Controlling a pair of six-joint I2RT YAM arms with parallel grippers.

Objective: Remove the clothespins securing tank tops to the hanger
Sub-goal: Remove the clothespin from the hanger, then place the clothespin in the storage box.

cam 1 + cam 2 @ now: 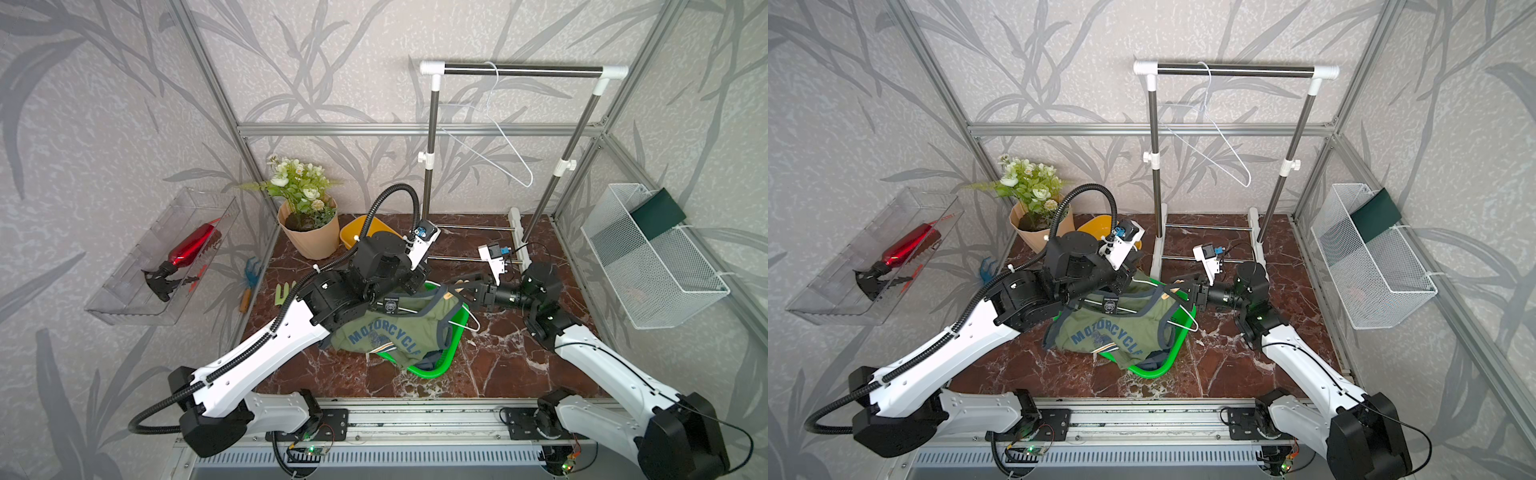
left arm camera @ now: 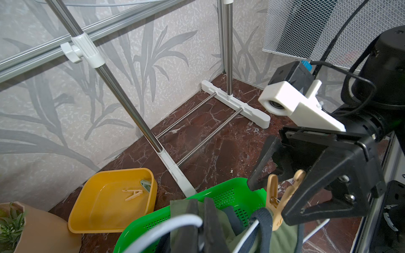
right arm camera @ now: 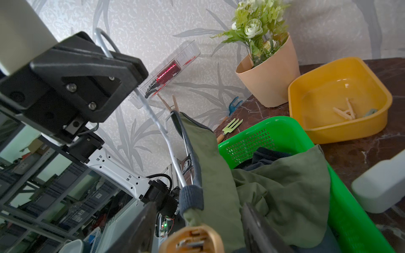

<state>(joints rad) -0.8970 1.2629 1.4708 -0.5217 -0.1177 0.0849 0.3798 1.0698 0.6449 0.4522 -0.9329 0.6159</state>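
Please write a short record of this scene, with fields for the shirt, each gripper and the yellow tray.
green tank top: on the white hanger, draped over the green basket
left gripper: shut on the white hanger
right gripper: jaws on either side of a clothespin clipped at the shirt's strap; grip unclear
yellow tray: holds loose clothespins

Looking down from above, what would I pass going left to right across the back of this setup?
In a top view: clear bin holding a red spray bottle → potted flowers → yellow tray → clothes rack → white wire basket.
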